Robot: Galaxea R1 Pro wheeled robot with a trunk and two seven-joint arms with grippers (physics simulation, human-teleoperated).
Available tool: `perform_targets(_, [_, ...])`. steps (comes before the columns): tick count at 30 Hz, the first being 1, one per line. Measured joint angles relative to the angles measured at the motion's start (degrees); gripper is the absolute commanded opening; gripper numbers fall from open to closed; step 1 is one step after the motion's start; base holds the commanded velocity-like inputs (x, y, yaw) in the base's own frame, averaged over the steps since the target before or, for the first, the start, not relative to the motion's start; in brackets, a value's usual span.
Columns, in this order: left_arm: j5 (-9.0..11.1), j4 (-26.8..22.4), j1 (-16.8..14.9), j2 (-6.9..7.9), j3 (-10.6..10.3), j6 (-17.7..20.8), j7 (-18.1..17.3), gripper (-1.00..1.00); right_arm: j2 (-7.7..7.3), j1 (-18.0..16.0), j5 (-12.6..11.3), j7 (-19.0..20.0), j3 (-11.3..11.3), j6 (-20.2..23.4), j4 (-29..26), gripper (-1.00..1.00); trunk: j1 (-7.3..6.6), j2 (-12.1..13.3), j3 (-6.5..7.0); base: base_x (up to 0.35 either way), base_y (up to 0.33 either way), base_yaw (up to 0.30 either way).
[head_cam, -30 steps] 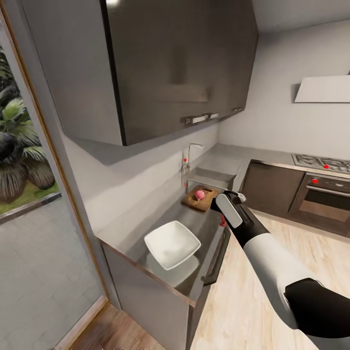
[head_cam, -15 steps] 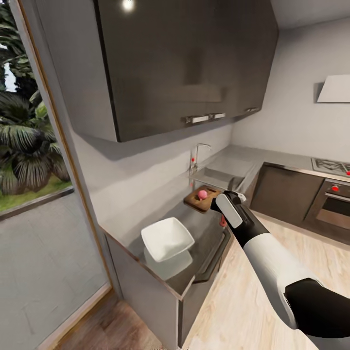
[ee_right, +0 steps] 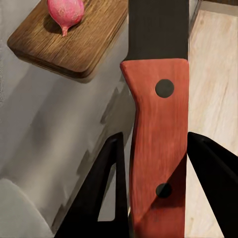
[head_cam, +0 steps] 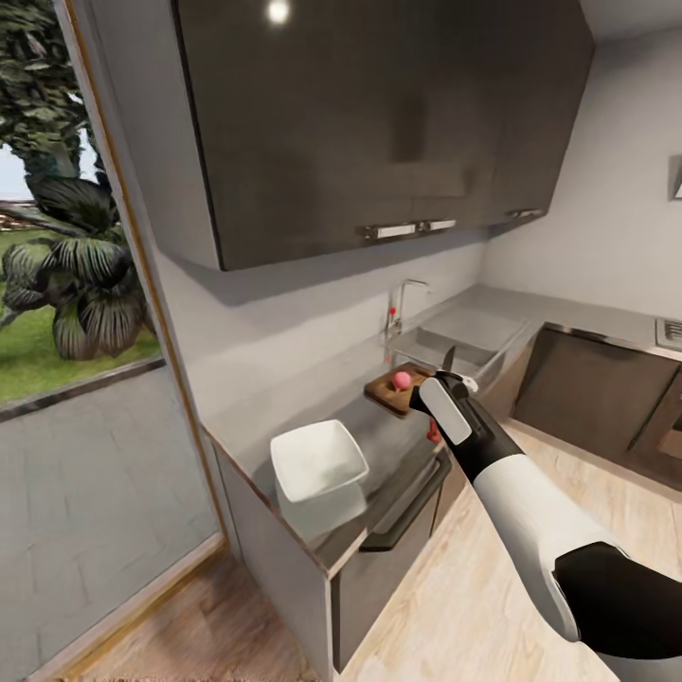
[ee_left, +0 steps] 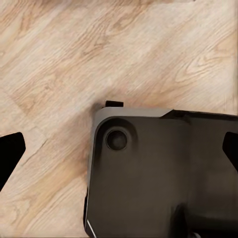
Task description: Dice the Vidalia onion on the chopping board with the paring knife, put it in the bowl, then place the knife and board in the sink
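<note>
View has swung left (camera, not objects); right end effector (ee_right: pixel 153 188) still clamped on knife (ee_right: pixel 157 124), onion (head_cam: pixel 403 380) sits on board (head_cam: pixel 390 390) on the surface (head_cam: pixel 379 445), dicing not started.

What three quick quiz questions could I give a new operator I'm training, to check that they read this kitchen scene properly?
1. True or false: the onion lies on the chopping board.
2. What does the right gripper hold?
A. the bowl
B. the knife
C. nothing
3. Fill in: along the countertop, the white bowl sits nearer the ____ than the chopping board does.

Key:
1. True; the pink onion rests on the wooden board.
2. B; the red handle sits between the jaws in the right wrist view.
3. Glass door; the sink lies beyond the board.
</note>
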Motion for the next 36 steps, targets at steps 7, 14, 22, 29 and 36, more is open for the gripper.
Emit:
perform_targets(7, [0.05,0.0,0.0,0.0,0.0,0.01,0.0,1.0,-0.02,-0.01,0.0,0.03,2.29,0.0,0.0,-1.0,0.0,0.0,-0.21,0.0,-0.317,0.242])
perform_targets(14, [0.04,0.0,0.0,0.0,0.0,0.05,0.0,1.0,-0.01,0.0,0.0,0.03,2.43,0.0,-0.01,-1.0,0.0,0.0,-0.42,0.0,-0.319,0.242])
perform_targets(22, [0.03,0.0,0.0,0.0,0.0,0.04,0.0,1.0,0.01,0.01,0.0,0.03,2.44,0.0,0.0,-1.0,0.0,0.0,-0.67,0.0,-0.319,0.242])
perform_targets(29, [0.04,0.0,-0.01,0.0,0.0,0.08,0.0,1.0,0.01,0.0,0.0,0.04,2.44,0.0,0.0,-1.0,0.0,0.0,-0.9,0.0,-0.319,0.242])
perform_targets(36, [0.04,0.0,0.0,0.0,0.0,0.09,0.0,1.0,0.01,0.03,-0.03,0.04,2.44,0.0,0.0,-1.0,0.0,0.0,-1.12,0.0,-0.319,0.242])
